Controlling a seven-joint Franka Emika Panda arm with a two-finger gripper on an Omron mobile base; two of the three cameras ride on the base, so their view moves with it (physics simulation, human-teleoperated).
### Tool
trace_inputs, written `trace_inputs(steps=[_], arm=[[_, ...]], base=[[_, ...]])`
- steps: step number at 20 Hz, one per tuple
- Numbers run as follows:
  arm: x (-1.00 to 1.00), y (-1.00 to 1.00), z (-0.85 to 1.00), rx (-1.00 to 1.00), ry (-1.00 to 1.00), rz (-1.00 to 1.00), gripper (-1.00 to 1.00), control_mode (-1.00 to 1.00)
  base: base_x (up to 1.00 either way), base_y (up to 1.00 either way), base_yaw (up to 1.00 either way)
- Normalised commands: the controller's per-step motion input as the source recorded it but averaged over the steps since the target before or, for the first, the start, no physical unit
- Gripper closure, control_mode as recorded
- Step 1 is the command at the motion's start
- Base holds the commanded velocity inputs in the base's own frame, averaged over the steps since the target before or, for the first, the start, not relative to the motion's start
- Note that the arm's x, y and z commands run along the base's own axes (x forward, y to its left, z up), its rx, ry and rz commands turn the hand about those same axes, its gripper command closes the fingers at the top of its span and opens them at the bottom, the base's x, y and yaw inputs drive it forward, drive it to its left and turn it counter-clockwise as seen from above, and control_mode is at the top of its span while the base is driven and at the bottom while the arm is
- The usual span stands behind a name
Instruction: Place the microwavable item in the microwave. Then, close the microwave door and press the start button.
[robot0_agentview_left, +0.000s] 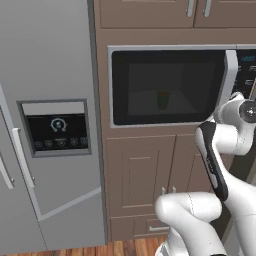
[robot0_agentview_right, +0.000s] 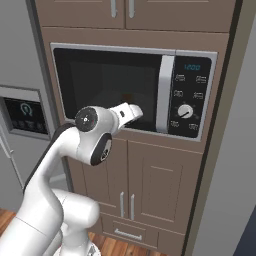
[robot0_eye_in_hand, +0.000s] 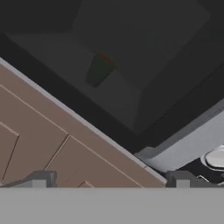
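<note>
The microwave door was seen shut, its vertical silver handle lying just beside the black control panel with its knob. Through the dark glass, the small green cup was seen standing upright on the floor of the microwave, roughly in the middle of the cavity; in the hand view it appeared dimly as a tilted green shape with a reddish-brown top.

The gripper was held outside the closed door, low at its front near the handle end, and its two dark fingertips were spread wide apart with nothing between them. The cup was therefore kept well apart from the gripper, behind the glass and further into the cavity. In the right base view the hand was seen in front of the lower part of the window, possibly touching the door, though contact could not be made out. A grey fridge with a dispenser panel was seen to the left, and brown cabinet doors below the microwave.
</note>
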Motion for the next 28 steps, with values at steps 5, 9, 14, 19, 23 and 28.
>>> trace_inputs(steps=[5, 9, 14, 19, 23, 28], arm=[[0.0, -0.04, 0.0, 0.07, 0.0, -0.11, -1.0, -1.0], [0.0, -0.09, 0.0, 0.08, 0.0, -0.11, -1.0, -1.0], [0.0, -0.09, -0.01, 0.09, 0.0, -0.11, -1.0, -1.0], [0.0, -0.17, 0.0, 0.1, 0.0, -0.06, -1.0, -1.0], [0.0, -0.19, 0.0, 0.09, 0.0, -0.01, -1.0, -1.0], [0.0, -0.14, 0.0, 0.07, 0.0, 0.0, -1.0, -1.0]], base=[[0.0, 0.0, 0.0], [0.0, 0.0, 0.0], [0.0, 0.0, 0.0], [0.0, 0.0, 0.0], [0.0, 0.0, 0.0], [0.0, 0.0, 0.0]])
